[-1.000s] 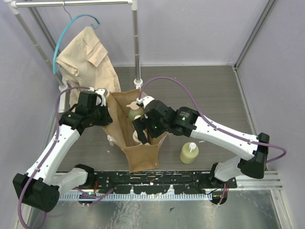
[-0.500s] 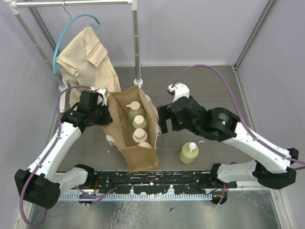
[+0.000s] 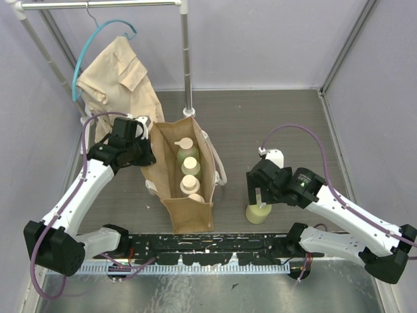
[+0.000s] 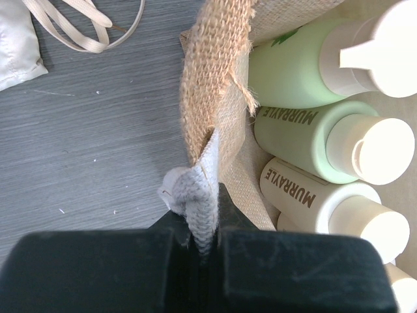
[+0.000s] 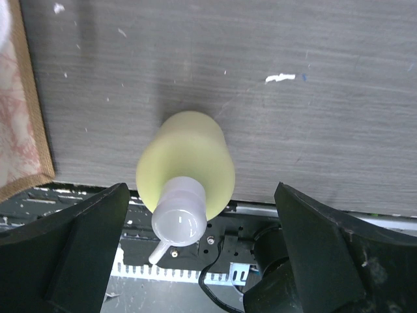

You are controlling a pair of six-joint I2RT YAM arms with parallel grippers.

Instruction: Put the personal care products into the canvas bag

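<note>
The tan canvas bag (image 3: 190,212) stands upright at the table's middle, mouth open. Several bottles stand inside it: olive-green ones (image 3: 189,151) at the back, beige ones (image 3: 190,184) nearer. My left gripper (image 3: 147,151) is shut on the bag's whitish strap handle (image 4: 197,205) at the left rim (image 4: 212,85). The left wrist view shows two green bottles (image 4: 296,134) and a beige one (image 4: 306,195) inside. One olive-green bottle (image 3: 258,213) with a cream pump cap stands on the table right of the bag. My right gripper (image 3: 259,197) is open directly above it; the bottle (image 5: 186,166) sits between the fingers (image 5: 71,251), untouched.
A beige shirt on a teal hanger (image 3: 117,72) hangs from a rack whose pole (image 3: 187,59) stands behind the bag. A black rail (image 3: 208,251) runs along the near table edge. The bag's side (image 5: 19,117) is left of the loose bottle. Loose straps (image 4: 78,23) lie on the table.
</note>
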